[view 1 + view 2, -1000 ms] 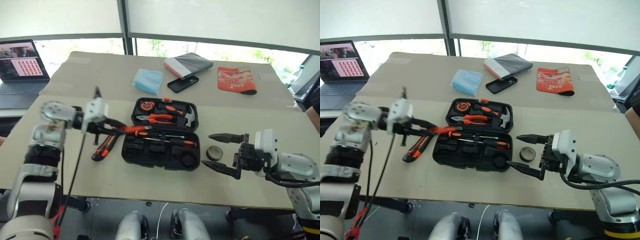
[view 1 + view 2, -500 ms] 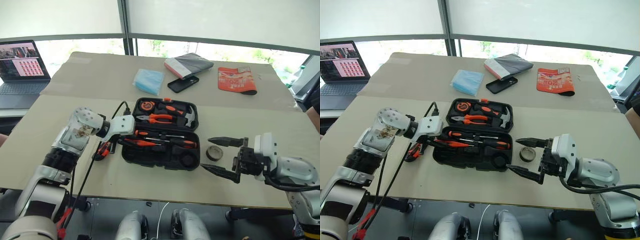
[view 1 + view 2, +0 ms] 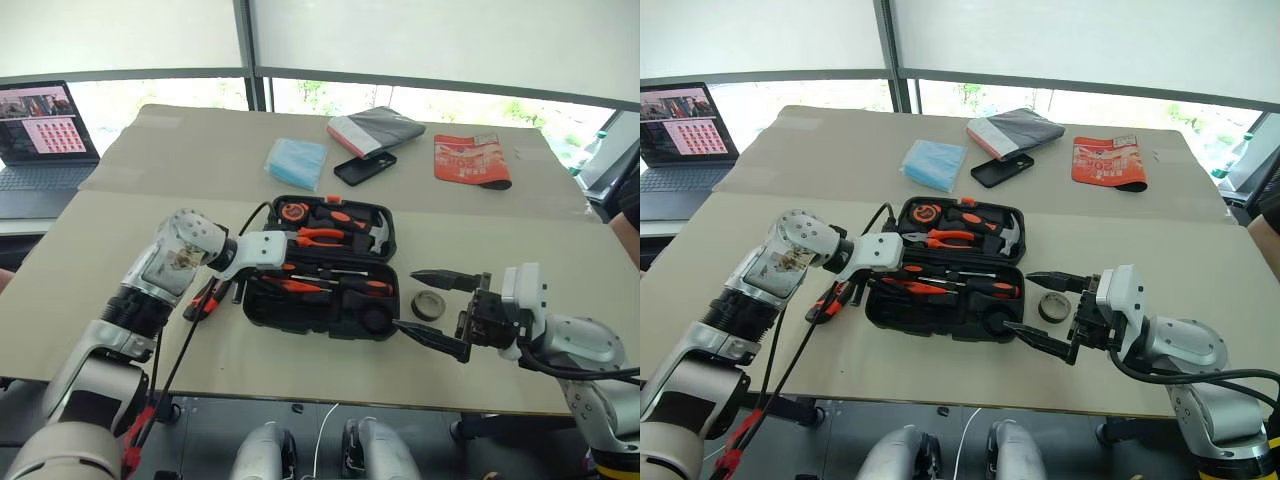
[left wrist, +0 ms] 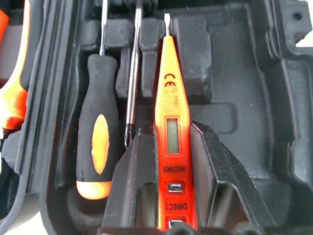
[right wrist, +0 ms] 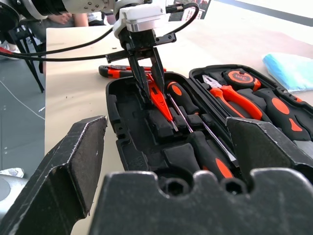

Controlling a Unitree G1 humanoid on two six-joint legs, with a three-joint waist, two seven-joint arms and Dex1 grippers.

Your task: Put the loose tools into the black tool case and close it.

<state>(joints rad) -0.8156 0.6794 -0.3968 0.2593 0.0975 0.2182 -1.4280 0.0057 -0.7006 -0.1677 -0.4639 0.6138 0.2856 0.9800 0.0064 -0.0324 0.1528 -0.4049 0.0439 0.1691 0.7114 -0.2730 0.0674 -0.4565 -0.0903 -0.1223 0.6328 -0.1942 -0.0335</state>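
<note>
The black tool case (image 3: pixel 300 322) lies open in the middle of the table. My left gripper (image 4: pixel 172 128) is shut on the thin all-orange screwdriver (image 4: pixel 168 103), holding it tilted down over the case's front half, close above the moulded slots. Two screwdrivers with orange-black handles (image 5: pixel 183 98) lie in slots beside it. The orange-black utility knife (image 3: pixel 205 298) lies on the table left of the case. A small dark tape roll (image 3: pixel 431 304) sits right of the case. My right gripper (image 3: pixel 408 302) stands open just right of the roll, touching nothing.
Pliers, a hammer and a tape measure fill the case's far half (image 3: pixel 330 222). Behind it lie a blue pack (image 3: pixel 297 162), a black phone (image 3: pixel 365 167), a grey book (image 3: pixel 377 129) and an orange pouch (image 3: pixel 473 160). A laptop (image 3: pixel 40 130) stands far left.
My left gripper has carried the orange screwdriver right and down, from left of the case to over its front half, tipping it downward. The right gripper has stayed put.
</note>
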